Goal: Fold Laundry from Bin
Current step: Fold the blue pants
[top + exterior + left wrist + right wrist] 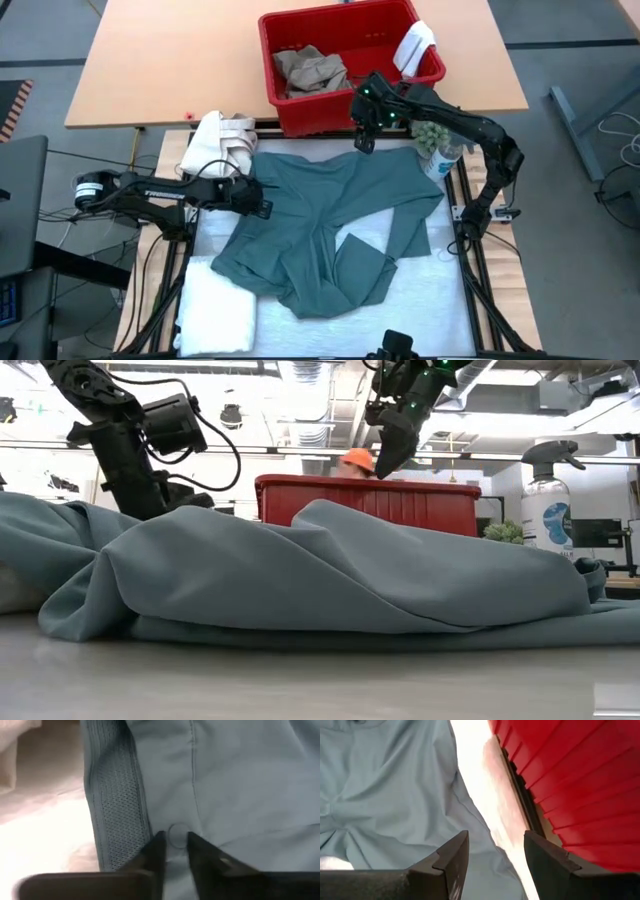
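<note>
White table top [420, 290] under teal garment [330, 230], left gripper [262, 197] pinching waistband.

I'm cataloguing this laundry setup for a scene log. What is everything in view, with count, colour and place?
teal-green garment: one, teal, spread over the middle of the mat
white towel: one, white, near left corner of the mat
bin: one, red, far edge, on the wooden table
khaki trousers: one, tan, inside the bin
small white cloth: one, white, draped on the bin's right rim
cream canvas bundle: one, cream, left of the bin
spray bottle: one, clear with white label, right side
left gripper: dark, closing on the garment's waistband
right gripper: dark, open, above the garment beside the bin
</note>
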